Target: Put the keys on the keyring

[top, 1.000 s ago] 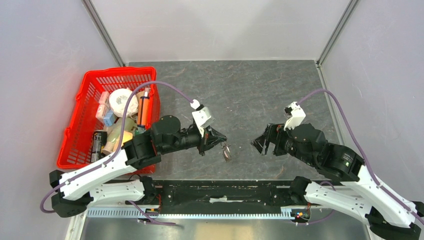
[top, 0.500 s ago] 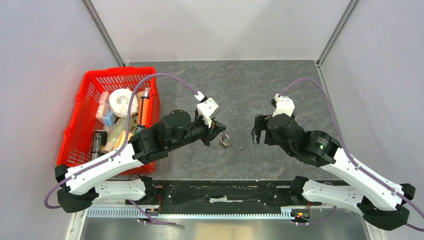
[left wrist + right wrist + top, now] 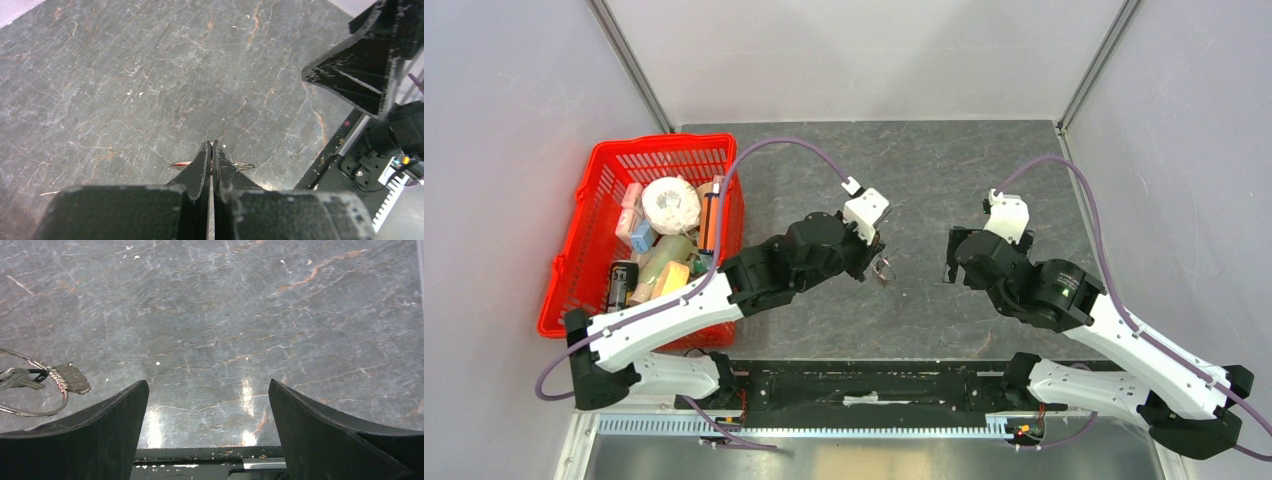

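Note:
My left gripper (image 3: 876, 262) is shut on the thin silvery keyring (image 3: 884, 270) and holds it above the dark stone table (image 3: 944, 170) near the middle. In the left wrist view the fingertips (image 3: 206, 150) are pressed together, and the keyring (image 3: 243, 164) sticks out on both sides of them. Small silvery keys (image 3: 69, 378) hang with the keyring (image 3: 31, 413) at the left edge of the right wrist view. My right gripper (image 3: 951, 258) is open and empty, facing the ring from the right with a gap between. Its fingers (image 3: 120, 415) stand wide apart.
A red basket (image 3: 574, 290) with several bottles and a tape roll stands at the table's left. The black base rail (image 3: 874, 385) runs along the near edge. Grey walls enclose the table on three sides.
My left gripper has carried the keyring away from the near edge. My right arm has swung its open gripper farther back and a little right.

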Controlling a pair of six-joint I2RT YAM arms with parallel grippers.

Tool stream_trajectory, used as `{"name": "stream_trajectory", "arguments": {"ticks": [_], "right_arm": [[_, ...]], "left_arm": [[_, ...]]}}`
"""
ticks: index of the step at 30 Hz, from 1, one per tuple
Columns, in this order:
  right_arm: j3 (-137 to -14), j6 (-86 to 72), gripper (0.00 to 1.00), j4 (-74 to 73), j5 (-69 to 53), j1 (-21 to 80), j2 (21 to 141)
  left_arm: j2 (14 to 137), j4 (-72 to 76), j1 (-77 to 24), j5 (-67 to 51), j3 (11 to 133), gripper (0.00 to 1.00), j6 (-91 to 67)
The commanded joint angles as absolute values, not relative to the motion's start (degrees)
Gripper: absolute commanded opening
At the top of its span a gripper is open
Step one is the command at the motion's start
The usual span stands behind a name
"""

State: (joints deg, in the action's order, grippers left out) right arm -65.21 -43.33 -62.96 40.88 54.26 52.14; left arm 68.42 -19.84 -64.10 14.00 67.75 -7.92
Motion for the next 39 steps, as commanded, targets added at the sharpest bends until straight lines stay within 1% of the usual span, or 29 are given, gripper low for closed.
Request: {"name": "stream_trajectory", "arguments": {"ticks": [1,13,20,27,39], "right_arm": [[-65.9,-46.6,0.97,-66.4,46.6,54.4,52.4],[-60.1,-48.2,0.97,-64.7,43.0,54.4,47.1],[-59.4,-48.0,0.97,-65.2,41.8,54.4,46.2],[-57.8,-47.7,0.97,-64.7,40.5,54.4,45.0],[-55.4,-47.6,0.97,-62.7,38.0,54.4,44.8]], "left_arm": [[71.3,-14.4,-64.2,18.8,70.8,0.02,-7.4],[84.0,-14.1,-63.2,18.0,80.3,0.02,-6.6],[91.0,-11.3,-59.3,12.7,83.1,0.02,-8.1],[98.1,-11.6,-56.5,9.6,87.5,0.02,-8.1],[105.6,-11.5,-54.7,8.7,92.7,0.02,-8.9]]}}
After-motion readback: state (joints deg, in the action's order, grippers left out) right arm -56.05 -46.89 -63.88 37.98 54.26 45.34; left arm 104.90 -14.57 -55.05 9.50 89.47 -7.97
